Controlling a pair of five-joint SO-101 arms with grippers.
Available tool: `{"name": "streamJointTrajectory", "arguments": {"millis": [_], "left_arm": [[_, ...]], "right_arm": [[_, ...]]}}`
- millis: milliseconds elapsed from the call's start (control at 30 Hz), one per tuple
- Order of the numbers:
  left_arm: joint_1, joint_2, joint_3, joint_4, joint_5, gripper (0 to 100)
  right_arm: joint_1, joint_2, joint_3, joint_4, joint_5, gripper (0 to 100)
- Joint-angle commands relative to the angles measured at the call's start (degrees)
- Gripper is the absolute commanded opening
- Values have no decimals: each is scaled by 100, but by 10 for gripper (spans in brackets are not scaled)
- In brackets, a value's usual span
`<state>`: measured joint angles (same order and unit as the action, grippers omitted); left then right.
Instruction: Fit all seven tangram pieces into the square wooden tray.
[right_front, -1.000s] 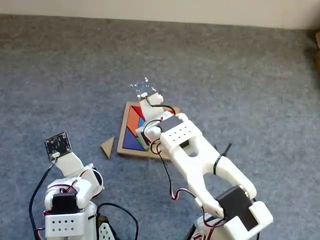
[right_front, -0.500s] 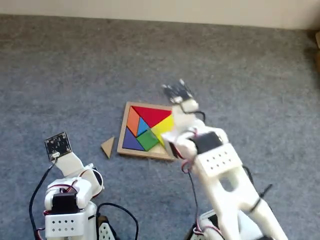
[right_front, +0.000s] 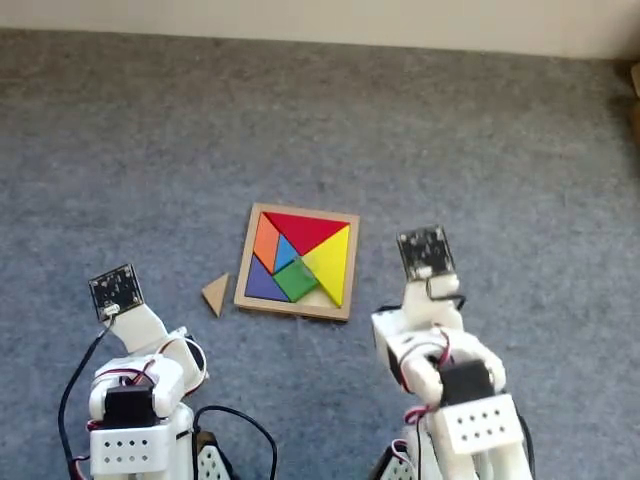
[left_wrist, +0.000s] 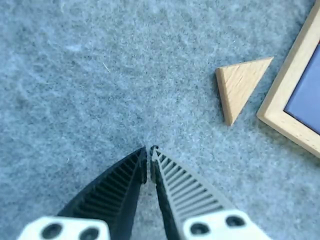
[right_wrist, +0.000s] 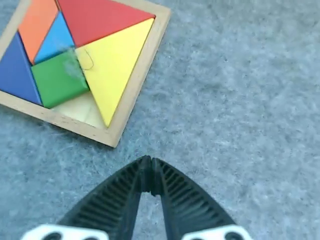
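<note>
Claws first: our left claw (left_wrist: 149, 150) is pinched closed, holding nothing. We see the plain wooden triangle (right_front: 216, 294) on the grey carpet (right_front: 120, 150), just beside the left edge of the square wooden tray (right_front: 290, 308). Six colored pieces (right_front: 305, 232) sit inside; one gap (right_wrist: 82, 107) waits. Our right claw (right_wrist: 150, 172) is pinched closed, empty.

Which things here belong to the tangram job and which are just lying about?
Job: wooden tray, six coloured pieces inside it, loose wooden triangle beside it.
Not part of it: grey carpet, pale strip along the far edge.
</note>
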<state>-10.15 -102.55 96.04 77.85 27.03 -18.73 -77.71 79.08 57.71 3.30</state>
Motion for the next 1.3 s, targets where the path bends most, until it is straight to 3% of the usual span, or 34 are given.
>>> {"name": "streamJointTrajectory", "arguments": {"millis": [0,267,567,733,933,1267], "left_arm": [[110,-224,110,18,-35,43],[110,-224,110,18,-35,43],[110,-224,110,18,-35,43],[110,-224,110,18,-35,43],[110,-224,110,18,-35,43],[295,-224,110,18,-35,43]], "right_arm": [[40,-954,488,13,35,9],[92,-2853,1912,31,35,10],[980,-2738,2413,145,26,5],[1086,-2738,2413,567,-26,5],[1112,-2730,2396,699,-1451,5],[1112,-2730,2396,857,-1134,5]]}}
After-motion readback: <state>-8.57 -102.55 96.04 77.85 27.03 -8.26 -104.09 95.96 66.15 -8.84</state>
